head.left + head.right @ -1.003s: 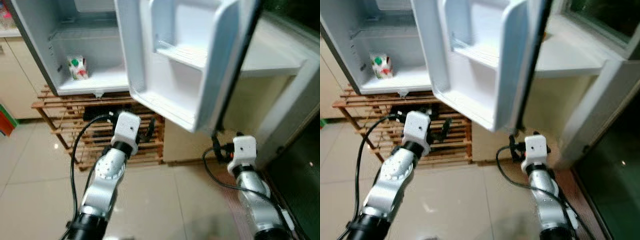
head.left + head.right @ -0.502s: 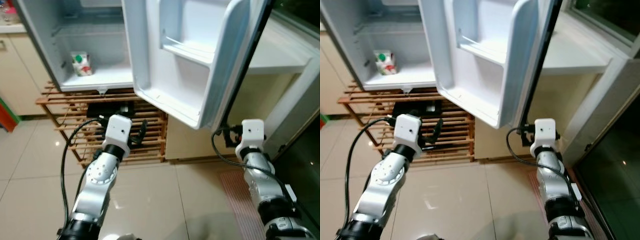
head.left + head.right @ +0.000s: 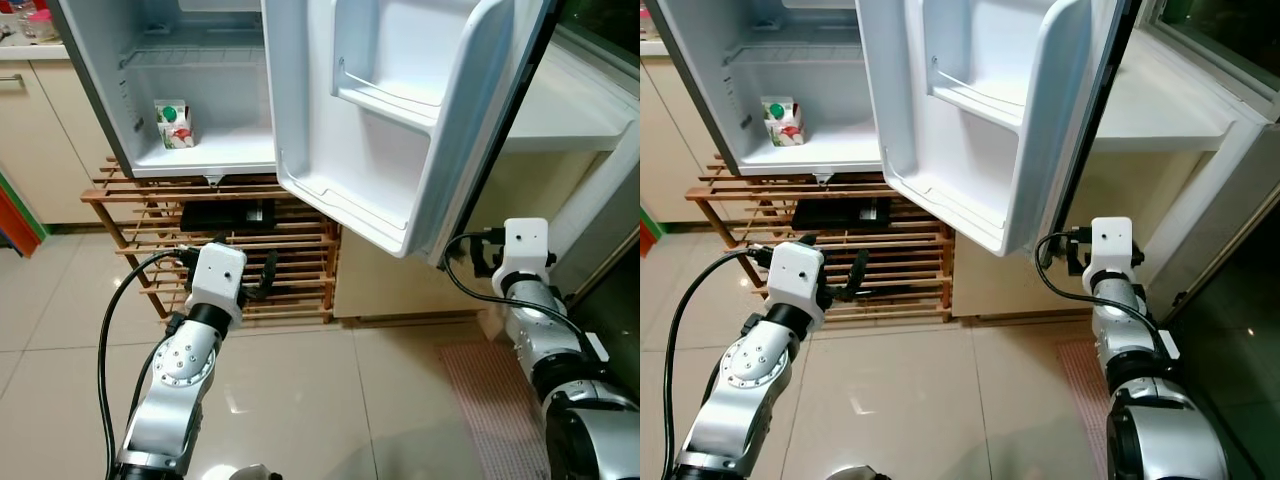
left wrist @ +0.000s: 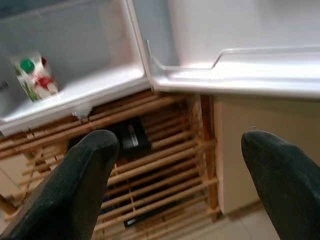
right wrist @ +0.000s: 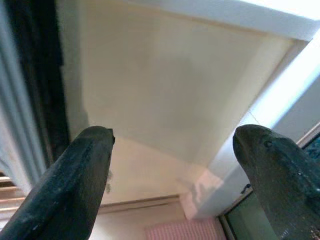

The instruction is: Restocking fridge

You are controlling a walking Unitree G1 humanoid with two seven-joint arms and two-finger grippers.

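both arms are silver, jointed metal, each ending in a white boxy wrist block; the left arm [image 3: 185, 365] has a round silver joint with small screws, and a black collar sits between it and its block. a black cable loops from each block back along the arm. the left gripper [image 4: 175, 185] and right gripper [image 5: 175, 175] each have two thick, rounded black fingers with a matte, slightly grainy surface.

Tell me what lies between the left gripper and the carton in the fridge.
Wooden rack slats and the fridge floor edge lie between left gripper and carton, per the left wrist view.
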